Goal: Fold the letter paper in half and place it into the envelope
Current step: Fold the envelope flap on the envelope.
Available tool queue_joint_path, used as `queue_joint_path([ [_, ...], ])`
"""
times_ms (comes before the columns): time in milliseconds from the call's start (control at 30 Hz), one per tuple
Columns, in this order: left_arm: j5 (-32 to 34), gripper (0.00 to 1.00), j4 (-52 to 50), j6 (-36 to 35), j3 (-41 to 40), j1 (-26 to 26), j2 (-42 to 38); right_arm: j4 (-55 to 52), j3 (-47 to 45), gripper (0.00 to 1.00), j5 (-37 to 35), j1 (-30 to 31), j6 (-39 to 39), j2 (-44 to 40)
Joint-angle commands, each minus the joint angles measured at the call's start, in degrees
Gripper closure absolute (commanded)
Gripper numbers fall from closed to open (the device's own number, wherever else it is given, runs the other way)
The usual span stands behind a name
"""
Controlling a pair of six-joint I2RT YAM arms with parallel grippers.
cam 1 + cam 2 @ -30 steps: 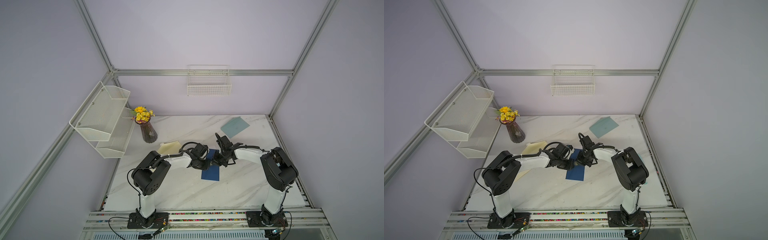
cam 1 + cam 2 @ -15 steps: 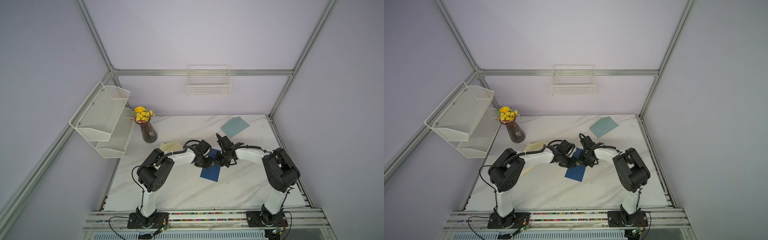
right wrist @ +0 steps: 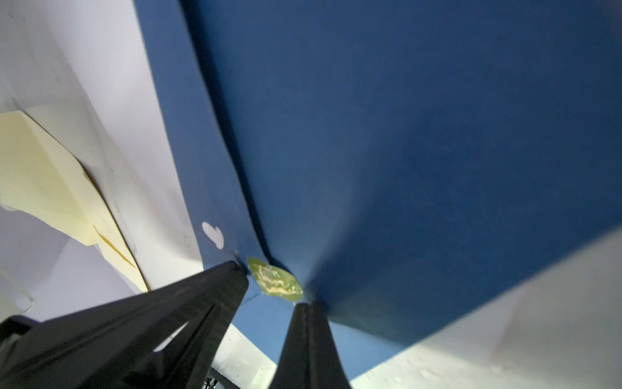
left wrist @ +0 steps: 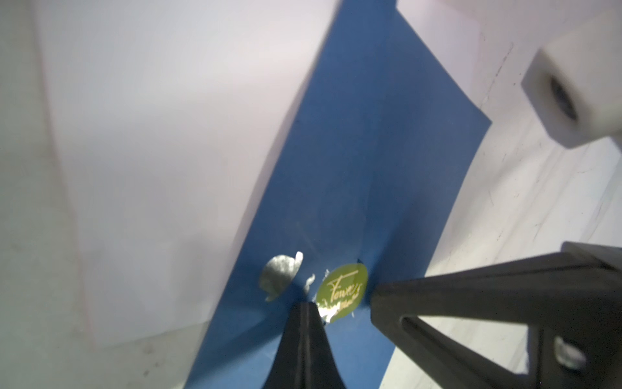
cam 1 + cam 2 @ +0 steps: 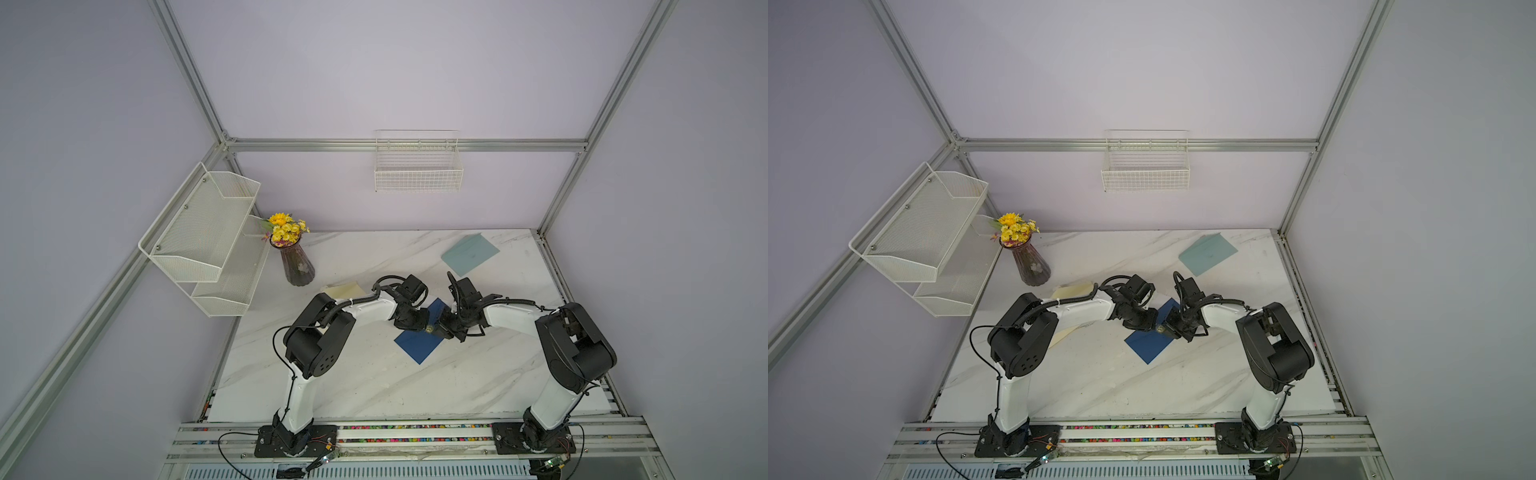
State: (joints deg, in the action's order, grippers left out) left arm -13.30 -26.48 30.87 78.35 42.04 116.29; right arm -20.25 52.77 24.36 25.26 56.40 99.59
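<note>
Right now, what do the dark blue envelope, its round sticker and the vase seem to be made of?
The dark blue envelope: matte paper or thin card; it bends and creases softly. The round green sticker: glossy, perhaps foil-printed label; its gold script shines. The vase: probably tinted glass, ribbed and translucent, though plastic is possible.

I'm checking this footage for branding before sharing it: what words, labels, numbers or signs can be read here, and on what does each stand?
"Fowe's": roughly how the upper line of gold handwriting reads on the round green sticker stuck to the blue envelope; the letters are uncertain.
Lower line on the same sticker: too blurred to read.
In both top views the sticker is too small to read, and no other writing shows anywhere.
</note>
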Motion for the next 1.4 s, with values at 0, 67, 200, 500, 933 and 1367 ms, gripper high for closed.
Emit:
queue_joint_path([
  [0,1.3,1.0,-1.8,0.0,-0.1,0.4,2.2,-0.2,-1.3,1.0,2.2,0.1,1.1,-0.5],
  [67,1.5,1.0,-1.9,0.0,-0.6,0.5,2.6,-0.3,-0.6,1.0,2.8,0.2,1.1,-1.0],
  [200,1.8,1.0,-1.8,-0.1,-1.4,0.8,3.1,-0.4,0.2,1.0,3.0,0.0,0.5,-0.8],
  [500,2.4,1.0,-2.3,-0.7,-2.9,0.9,2.8,0.9,2.0,1.0,4.7,-1.4,0.1,2.1],
  [933,2.5,1.0,-3.1,-2.5,-3.6,0.9,1.7,5.9,6.2,1.0,7.5,-1.7,1.3,10.3],
  [1367,3.0,1.0,-3.1,-3.0,-4.2,0.9,1.7,-9.8,6.5,1.0,-6.5,-2.3,-3.7,8.0],
])
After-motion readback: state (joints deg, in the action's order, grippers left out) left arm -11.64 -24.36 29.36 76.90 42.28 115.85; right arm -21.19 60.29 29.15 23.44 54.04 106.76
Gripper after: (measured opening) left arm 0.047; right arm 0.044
